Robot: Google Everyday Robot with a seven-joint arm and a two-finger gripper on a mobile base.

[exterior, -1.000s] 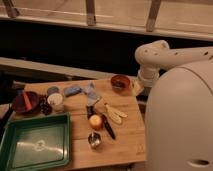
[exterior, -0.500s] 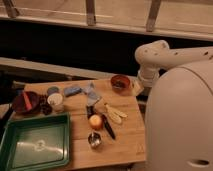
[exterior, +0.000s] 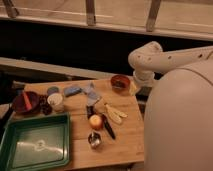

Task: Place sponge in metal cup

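Observation:
A small metal cup [exterior: 94, 140] stands near the front of the wooden table [exterior: 125, 145]. A blue sponge [exterior: 72, 90] lies towards the back, left of a grey-blue cloth [exterior: 91, 94]. The white arm [exterior: 145, 62] bends at its elbow over the table's right back corner and drops behind the robot's body. My gripper is hidden there and does not show. Nothing touches the sponge or the cup.
An orange fruit [exterior: 95, 121] and a black-handled tool [exterior: 108, 128] lie just behind the cup. Yellow pieces [exterior: 115, 114], a brown bowl [exterior: 120, 82], a white cup [exterior: 56, 101], a red bowl [exterior: 26, 101] and a green tray [exterior: 35, 145] share the table.

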